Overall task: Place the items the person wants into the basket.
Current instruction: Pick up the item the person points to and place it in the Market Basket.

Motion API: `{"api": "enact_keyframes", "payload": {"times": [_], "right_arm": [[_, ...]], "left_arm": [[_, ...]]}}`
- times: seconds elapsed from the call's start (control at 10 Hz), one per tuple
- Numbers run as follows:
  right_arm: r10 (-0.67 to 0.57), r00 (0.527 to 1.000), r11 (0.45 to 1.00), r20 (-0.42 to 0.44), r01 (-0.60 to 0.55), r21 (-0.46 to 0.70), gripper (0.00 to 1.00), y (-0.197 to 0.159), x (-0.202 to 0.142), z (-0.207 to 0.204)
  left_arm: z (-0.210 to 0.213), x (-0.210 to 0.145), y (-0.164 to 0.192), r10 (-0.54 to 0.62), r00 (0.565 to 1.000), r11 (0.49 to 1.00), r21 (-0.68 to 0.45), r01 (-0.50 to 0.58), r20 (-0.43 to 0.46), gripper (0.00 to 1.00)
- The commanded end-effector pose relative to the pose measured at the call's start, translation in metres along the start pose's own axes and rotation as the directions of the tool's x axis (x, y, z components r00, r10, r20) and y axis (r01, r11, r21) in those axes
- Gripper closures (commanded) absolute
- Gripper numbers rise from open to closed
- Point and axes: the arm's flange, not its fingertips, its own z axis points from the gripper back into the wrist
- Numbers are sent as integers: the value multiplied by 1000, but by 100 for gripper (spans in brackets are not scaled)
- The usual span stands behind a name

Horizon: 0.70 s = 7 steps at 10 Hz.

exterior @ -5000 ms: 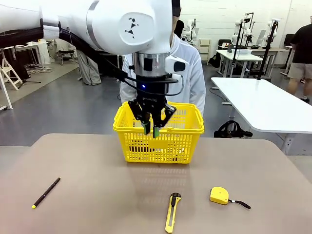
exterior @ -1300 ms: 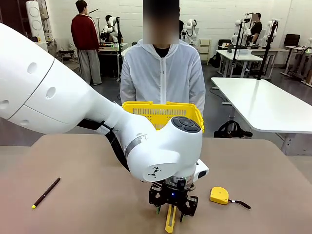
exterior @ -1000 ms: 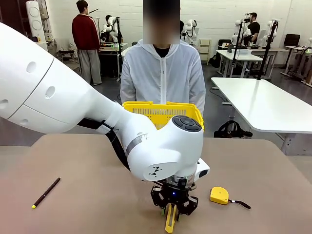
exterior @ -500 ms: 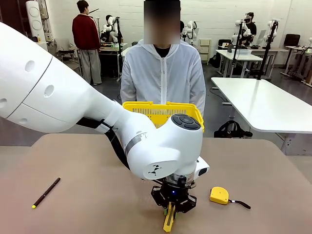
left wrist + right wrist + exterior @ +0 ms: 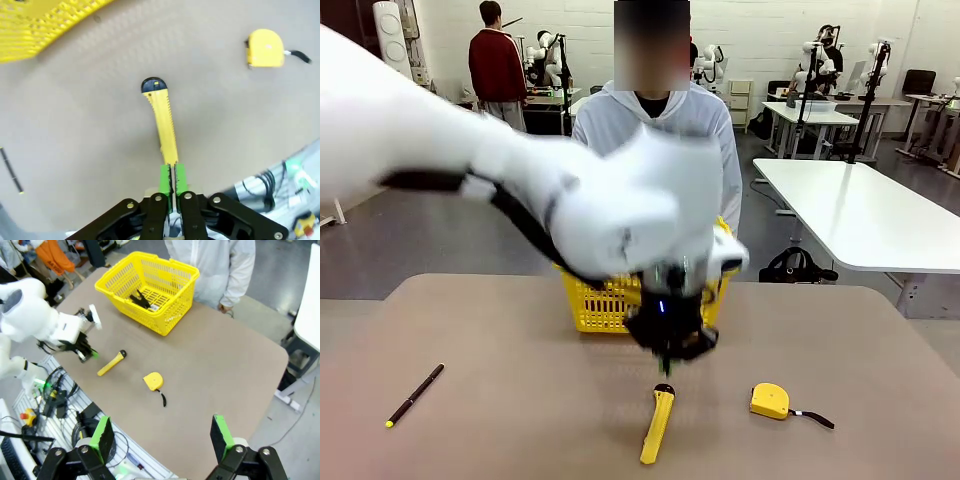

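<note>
Near robot-side edge of tabletop [image 5: 470, 330], mid, the knife [image 5: 657, 428] lies flat, black end toward far edge, body a bit tilted. Left wrist view has it [image 5: 162, 122] running straight out from the pads; right wrist view [image 5: 111, 363] has it on the tabletop w/ yellow end toward the robot.

L gripper [image 5: 668, 360] is well above the knife, arm motion-blurred. Green pads [image 5: 165, 180] are pressed together, only a thin dark slit btwn them; clenched on nothing, knife not gripped. Same gripper [image 5: 86, 354] is moving, well clear of the tabletop.

R gripper [image 5: 162, 440] is high over the tabletop, fingers spread wide, released, nothing btwn them.

Basket [image 5: 595, 305] is at far edge, mid, in front of the person [image 5: 705, 110], part hidden by the L arm. In right wrist view the basket [image 5: 165, 320] has a dark item inside, can't tell what.

Tape [image 5: 769, 401] is right of the knife, apart from it, strap trailing toward right edge. Pen [image 5: 415, 395] is toward near-left corner, well apart from the knife.
</note>
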Motion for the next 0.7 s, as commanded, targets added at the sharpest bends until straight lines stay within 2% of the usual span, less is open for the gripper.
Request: {"api": "enact_keyframes", "payload": {"times": [0.0, 0.1, 0.5, 0.6], "right_arm": [[8, 1000, 1000, 7, -8, 16, 0, -1, 0, -1], [8, 1000, 1000, 7, -8, 16, 0, -1, 0, -1], [8, 1000, 1000, 7, -8, 16, 0, -1, 0, -1], [8, 1000, 1000, 7, -8, 16, 0, -1, 0, -1]], "left_arm": [[57, 40, 32, -66, 997, 995, 66, 69, -43, 100], [69, 59, 42, -46, 998, 998, 48, 47, -37, 100], [34, 63, 46, -66, 996, 997, -41, 64, -58, 100], [30, 63, 45, -84, 995, 994, -68, 80, -52, 80]]}}
